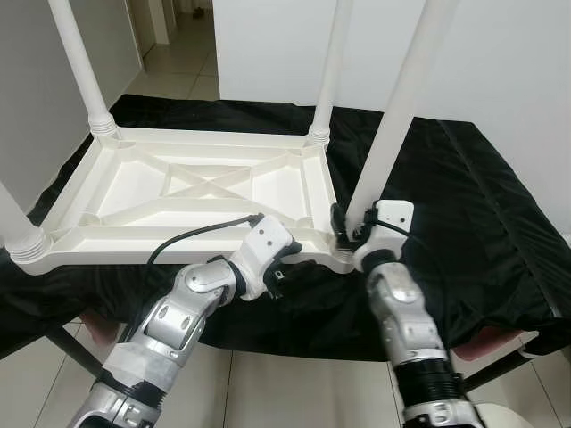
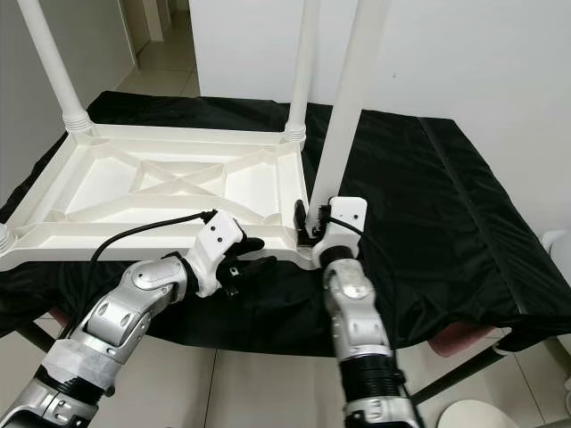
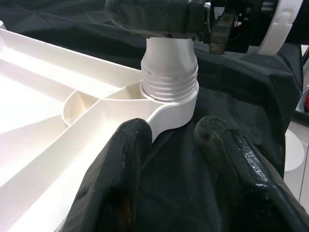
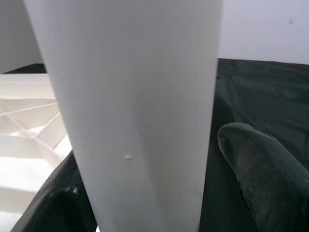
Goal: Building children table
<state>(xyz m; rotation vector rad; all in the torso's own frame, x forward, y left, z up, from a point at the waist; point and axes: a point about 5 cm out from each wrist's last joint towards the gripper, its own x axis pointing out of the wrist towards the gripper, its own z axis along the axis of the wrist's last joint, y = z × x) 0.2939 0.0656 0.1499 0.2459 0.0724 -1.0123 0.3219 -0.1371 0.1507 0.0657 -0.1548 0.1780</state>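
The right gripper (image 1: 346,228) is open around the base of the near-right table leg (image 1: 401,98), so the step in hand looks like screwing it home: keep the leg upright over its corner socket (image 3: 170,104) and turn without forcing the ridged thread, while the left gripper (image 2: 252,252), fingers (image 3: 118,174) parted and holding nothing, steadies the rim beside that socket. The white plastic tabletop (image 1: 192,192) lies upside down on a black cloth (image 1: 464,205), its ribbed underside showing, with legs standing at the other corners.

Black cloth (image 1: 464,205) draped over a stand, white wall (image 1: 500,62), tiled floor (image 1: 294,392)
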